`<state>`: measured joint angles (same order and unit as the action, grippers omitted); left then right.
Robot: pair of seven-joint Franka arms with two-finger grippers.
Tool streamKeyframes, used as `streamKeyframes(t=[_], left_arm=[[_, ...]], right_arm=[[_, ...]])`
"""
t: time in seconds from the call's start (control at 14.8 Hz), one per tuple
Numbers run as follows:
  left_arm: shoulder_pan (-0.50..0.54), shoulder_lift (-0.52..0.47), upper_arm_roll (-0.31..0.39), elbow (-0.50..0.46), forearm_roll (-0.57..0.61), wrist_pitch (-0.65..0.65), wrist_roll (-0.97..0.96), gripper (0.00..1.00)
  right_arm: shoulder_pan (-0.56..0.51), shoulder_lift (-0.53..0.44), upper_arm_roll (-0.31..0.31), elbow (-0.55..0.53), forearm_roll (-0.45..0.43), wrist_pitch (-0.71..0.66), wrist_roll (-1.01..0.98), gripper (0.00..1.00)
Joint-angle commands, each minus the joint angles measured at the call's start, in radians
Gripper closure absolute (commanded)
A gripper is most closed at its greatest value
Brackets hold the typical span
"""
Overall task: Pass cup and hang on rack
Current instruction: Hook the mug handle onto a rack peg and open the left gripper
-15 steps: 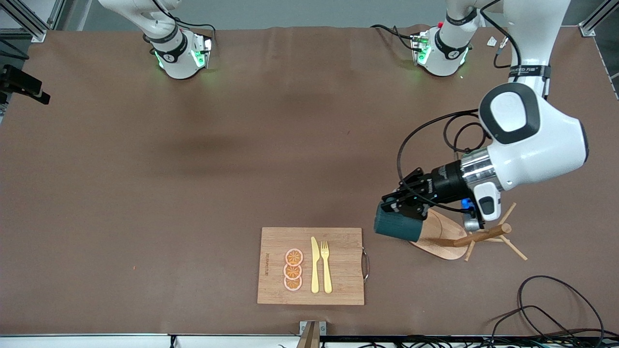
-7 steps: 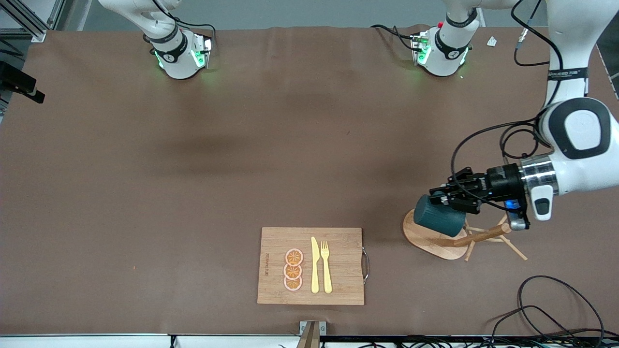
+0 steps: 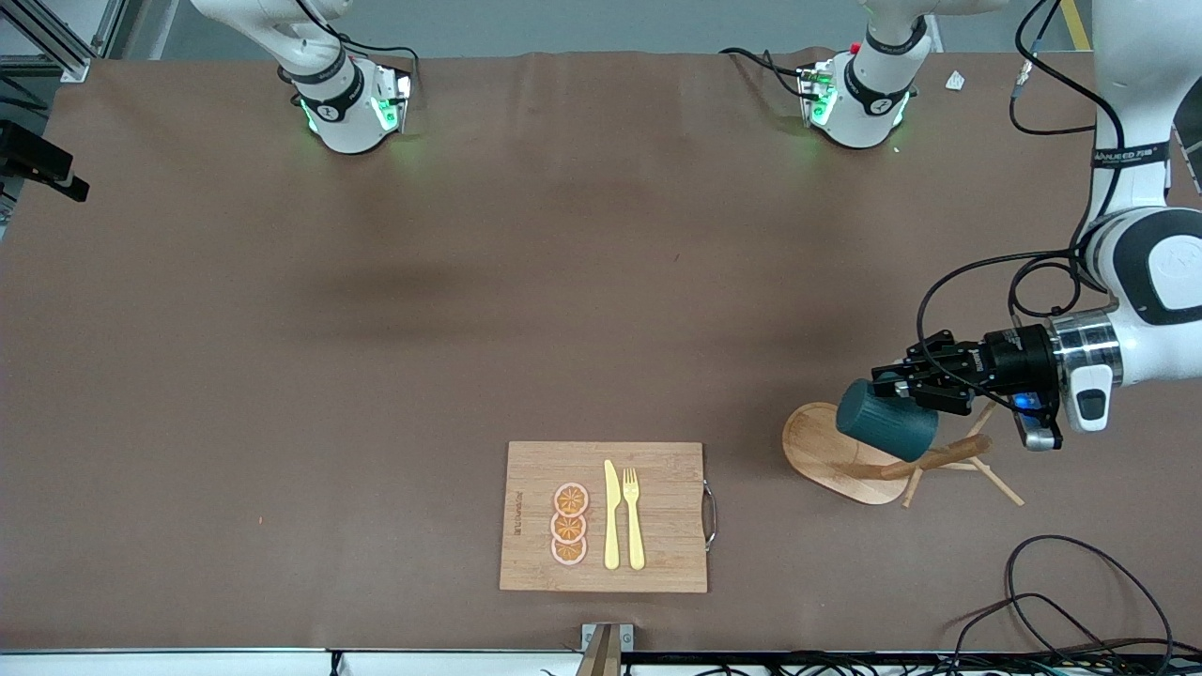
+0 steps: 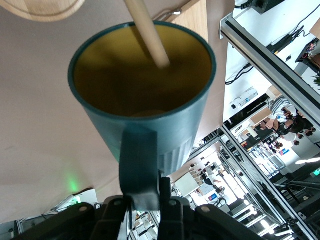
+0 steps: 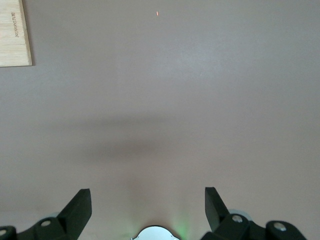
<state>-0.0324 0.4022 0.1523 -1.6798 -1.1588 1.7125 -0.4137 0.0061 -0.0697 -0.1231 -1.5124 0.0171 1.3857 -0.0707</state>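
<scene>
My left gripper (image 3: pixel 906 387) is shut on the handle of the dark teal cup (image 3: pixel 886 420) and holds it on its side in the air over the rack (image 3: pixel 831 460), a light wooden mug tree with an oval base. In the left wrist view the cup (image 4: pixel 145 85) shows its yellowish inside, my left gripper (image 4: pixel 147 197) clamps the handle, and a thin wooden peg (image 4: pixel 147 32) reaches across the cup's mouth. My right gripper (image 5: pixel 147 197) is open and empty above bare table; it shows at the left edge of the front view.
A wooden cutting board (image 3: pixel 657 516) with a yellow knife, a fork and orange slices lies near the front edge; its corner shows in the right wrist view (image 5: pixel 12 35). Black cables (image 3: pixel 1061 601) lie at the front corner by the left arm's end.
My left gripper has carried the cup toward the left arm's end of the table, from beside the rack's base to over it and close to the pegs.
</scene>
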Motion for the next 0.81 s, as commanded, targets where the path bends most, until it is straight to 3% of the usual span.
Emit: streamKeyframes(t=[0.0,0.4,0.74], left_arm=[[0.032,0.017,-0.011,0.009,-0.025,-0.024,0.042,1.0],[0.08,0.046,-0.011,0.014,-0.065,-0.042,0.075,0.99],[0.091,0.072,-0.011,0.014,-0.091,-0.073,0.11,0.9]], right_arm=[[0.0,-0.015,0.007,-0.025,-0.006,0.018,0.006,0.0],[0.0,-0.015,0.007,-0.037,-0.006,0.026,0.008,0.0],[0.002,-0.015,0.008,-0.04,-0.006,0.029,0.008,0.0]])
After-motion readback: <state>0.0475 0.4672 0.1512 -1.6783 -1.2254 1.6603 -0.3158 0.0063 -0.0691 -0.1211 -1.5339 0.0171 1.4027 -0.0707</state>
